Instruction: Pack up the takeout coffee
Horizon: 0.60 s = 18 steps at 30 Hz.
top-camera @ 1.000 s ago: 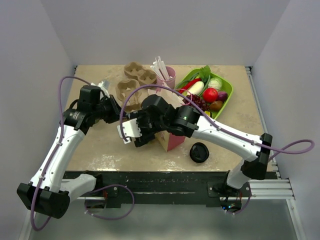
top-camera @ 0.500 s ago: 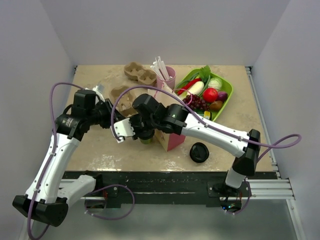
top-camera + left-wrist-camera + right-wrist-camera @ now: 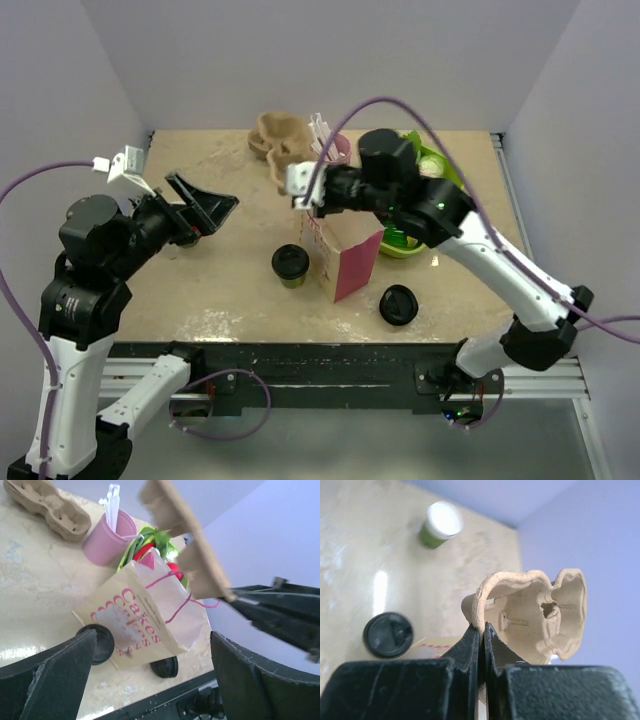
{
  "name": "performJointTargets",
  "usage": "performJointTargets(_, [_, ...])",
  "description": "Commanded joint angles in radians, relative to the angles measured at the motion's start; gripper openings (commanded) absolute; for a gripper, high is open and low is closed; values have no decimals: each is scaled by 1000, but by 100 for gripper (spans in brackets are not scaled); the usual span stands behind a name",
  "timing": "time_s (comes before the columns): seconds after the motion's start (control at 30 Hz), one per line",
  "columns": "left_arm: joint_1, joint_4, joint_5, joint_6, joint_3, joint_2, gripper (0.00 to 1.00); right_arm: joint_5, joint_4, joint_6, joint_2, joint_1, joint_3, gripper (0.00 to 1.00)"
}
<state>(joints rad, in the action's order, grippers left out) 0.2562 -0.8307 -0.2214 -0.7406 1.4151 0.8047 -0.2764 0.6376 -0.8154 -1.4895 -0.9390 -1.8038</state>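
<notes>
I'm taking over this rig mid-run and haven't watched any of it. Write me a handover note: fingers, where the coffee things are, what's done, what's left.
Left gripper: fingers open, empty, raised over the left side of the table.
Right gripper: fingers shut on the rim of a cardboard cup carrier, held off the table near the pink bag.
Takeout coffee: lidded, upright on the table just left of the bag, nothing gripping it.
Done: the lid is on the cup and the carrier is in hand.
Left: the coffee is not packed yet. It probably goes into the carrier, then the bag.
</notes>
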Motion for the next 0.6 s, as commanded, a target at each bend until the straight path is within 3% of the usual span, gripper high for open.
performJointTargets(0.0, [2, 85, 54, 26, -14, 19, 100, -25, -144, 194, 126, 34, -15, 0])
performJointTargets(0.13, [2, 183, 48, -6, -129, 57, 100, 141, -81, 441, 181, 39, -51, 1])
performJointTargets(0.27, [3, 346, -35, 7, -183, 176, 100, 143, -53, 678, 297, 63, 50, 1])
performJointTargets(0.4, [24, 406, 8, 58, -128, 364, 100, 126, -82, 803, 423, 65, 150, 0])
performJointTargets(0.57, [78, 402, -92, 191, 53, 643, 99, 89, -15, 869, 465, 65, 164, 0])
